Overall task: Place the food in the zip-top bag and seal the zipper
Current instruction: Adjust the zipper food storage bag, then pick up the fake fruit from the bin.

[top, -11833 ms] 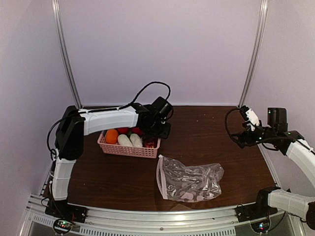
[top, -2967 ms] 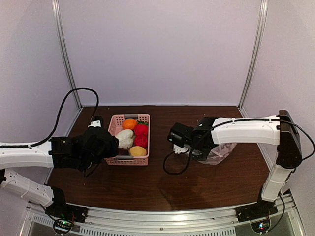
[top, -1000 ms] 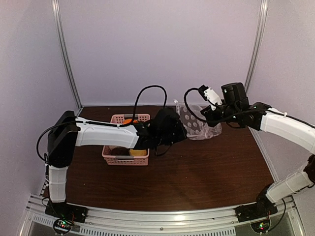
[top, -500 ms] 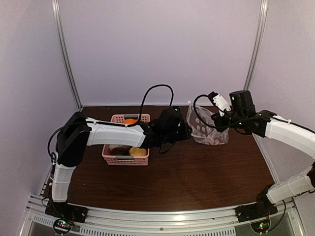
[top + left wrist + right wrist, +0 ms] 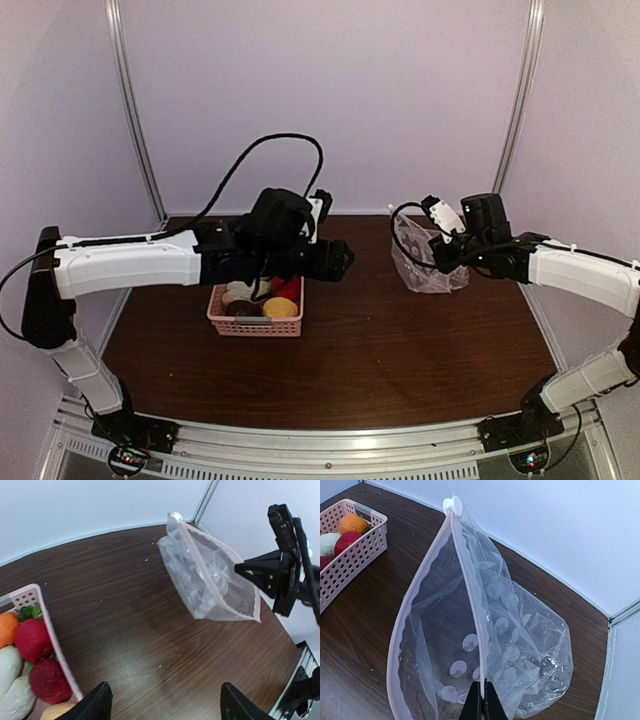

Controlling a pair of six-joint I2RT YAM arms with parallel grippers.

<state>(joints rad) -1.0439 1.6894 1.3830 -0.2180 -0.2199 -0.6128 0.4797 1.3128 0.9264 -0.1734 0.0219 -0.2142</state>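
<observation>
- The crinkly transparent zip-top bag (image 5: 520,650), printed with pale dots, is at the far right of the dark wooden table (image 5: 400,350). It is held up by its mouth edge; whether its bottom touches the wood I cannot tell.
- The zipper (image 5: 466,580), a thin pink-tinged strip, runs along the mouth, which gapes in a long loop. A small white slider (image 5: 453,504) sits at the strip's far end.
- The right gripper (image 5: 481,706) has its two dark fingers pressed together on the near end of that strip, pinching the bag.
- The food lies in a pink slatted plastic basket (image 5: 262,326) at the table's left, well apart from the bag. It comprises a round orange piece (image 5: 6,629), two red pieces (image 5: 31,639) and (image 5: 47,680), two whitish pieces (image 5: 11,690) and a yellow piece (image 5: 280,307).
- The left gripper (image 5: 165,706) hangs above the bare wood between basket and bag, just beside the basket's right wall. Its black fingers (image 5: 100,702) are spread wide with nothing between them.
- Pale lilac walls enclose the table.
</observation>
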